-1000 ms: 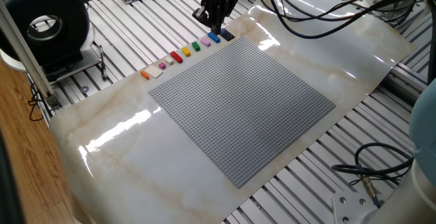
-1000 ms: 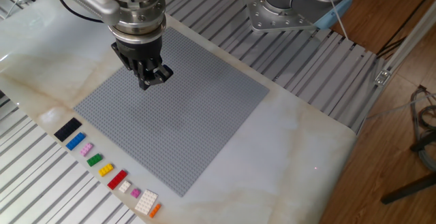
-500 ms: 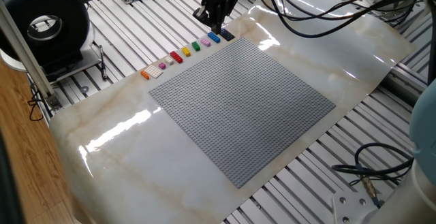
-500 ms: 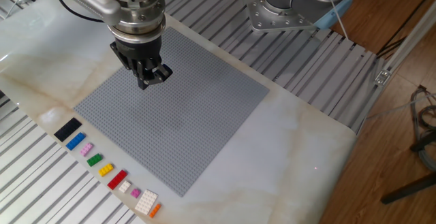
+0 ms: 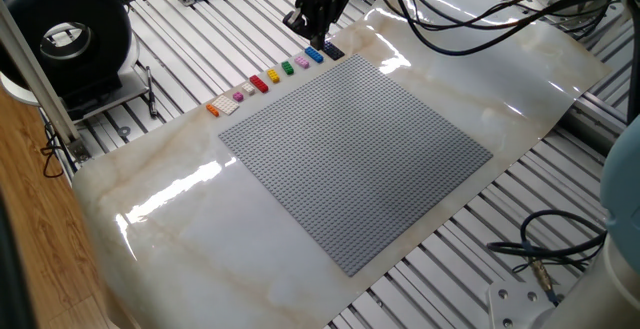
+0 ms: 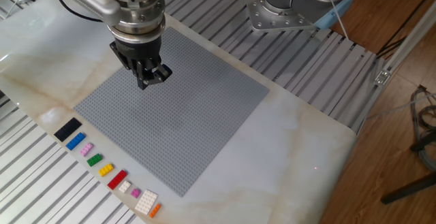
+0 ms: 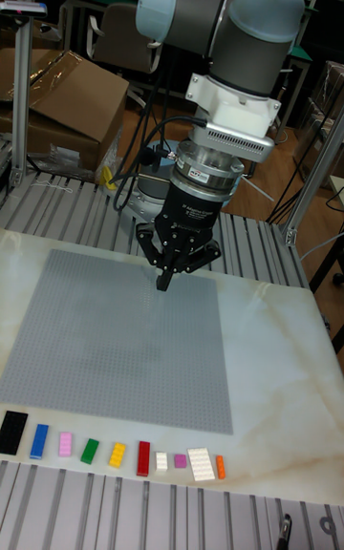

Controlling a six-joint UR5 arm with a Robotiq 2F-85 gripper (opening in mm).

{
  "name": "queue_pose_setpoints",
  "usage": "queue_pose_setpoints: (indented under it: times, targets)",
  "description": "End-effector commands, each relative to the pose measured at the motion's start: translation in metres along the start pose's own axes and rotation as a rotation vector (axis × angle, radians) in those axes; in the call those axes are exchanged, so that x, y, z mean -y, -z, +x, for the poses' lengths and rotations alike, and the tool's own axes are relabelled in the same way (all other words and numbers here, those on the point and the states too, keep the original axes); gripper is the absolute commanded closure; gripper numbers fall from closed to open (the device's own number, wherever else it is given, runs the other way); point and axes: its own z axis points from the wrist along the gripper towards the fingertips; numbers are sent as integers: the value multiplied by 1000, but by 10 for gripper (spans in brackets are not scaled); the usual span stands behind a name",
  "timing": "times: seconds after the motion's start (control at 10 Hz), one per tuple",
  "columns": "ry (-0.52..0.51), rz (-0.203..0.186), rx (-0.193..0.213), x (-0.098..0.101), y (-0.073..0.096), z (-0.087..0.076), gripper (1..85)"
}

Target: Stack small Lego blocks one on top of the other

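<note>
The marbled tabletop (image 6: 300,142) carries a large grey studded baseplate (image 6: 197,108), which fills the middle of it. Above the baseplate hangs the arm's gripper (image 7: 165,281), pointing straight down, its fingers drawn together at the tips with nothing between them; it touches no brick.

In the tall fixed view the small Lego blocks lie in a single row on the bare tabletop just off the baseplate's near edge, at about 6 to 7 o'clock from the gripper and well apart from it. From left to right the row runs: dark navy block (image 7: 12,431), blue block (image 7: 39,440), pink block (image 7: 65,444), green block (image 7: 90,451), yellow block (image 7: 117,454), red block (image 7: 143,458), then a small white piece (image 7: 161,461), a tiny pink piece (image 7: 180,461), a wider white plate (image 7: 201,463) and the orange block (image 7: 220,466). Each lies flat and separate from its neighbours; none is stacked on another.

In the other fixed view the same row sits at roughly 7 o'clock from the gripper, along the baseplate's lower-left edge.
</note>
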Motion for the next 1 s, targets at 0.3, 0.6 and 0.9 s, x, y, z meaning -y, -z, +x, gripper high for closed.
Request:
queue_pose_setpoints:
  times: [0.3,0.6,0.9]
  targets:
    - [13,24,-2,8,0,0,847]
    - [-2,25,1,12,-2,0,847]
    - [1,8,11,10,-4,-1,847]
